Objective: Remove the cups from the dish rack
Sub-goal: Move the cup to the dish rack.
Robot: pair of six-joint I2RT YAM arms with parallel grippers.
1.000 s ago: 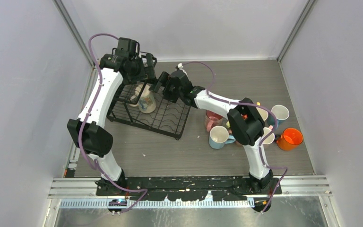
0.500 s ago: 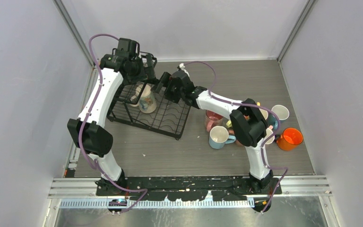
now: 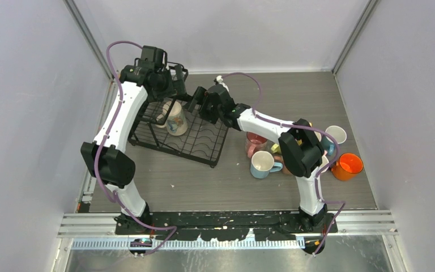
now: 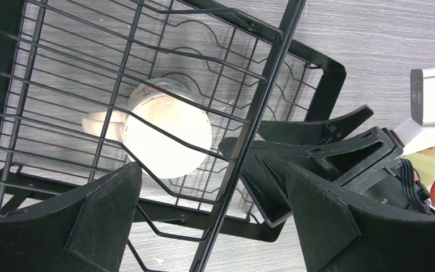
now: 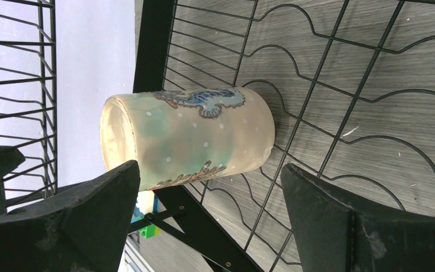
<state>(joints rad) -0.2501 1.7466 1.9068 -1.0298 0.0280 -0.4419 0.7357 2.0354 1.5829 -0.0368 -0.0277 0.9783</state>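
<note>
On the grey bench (image 3: 204, 187), a seahorse-printed mug (image 5: 187, 136) is seen standing upside down on the tray of the dish rack (image 3: 204, 144). The right gripper (image 5: 209, 167) and left gripper (image 4: 213, 170) are poised by it, jaws apart; closure around its body is judged next.

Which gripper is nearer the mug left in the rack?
Right. The right gripper is open, close beside the mug over the rack tray; the left gripper hovers higher, wires between.
</note>
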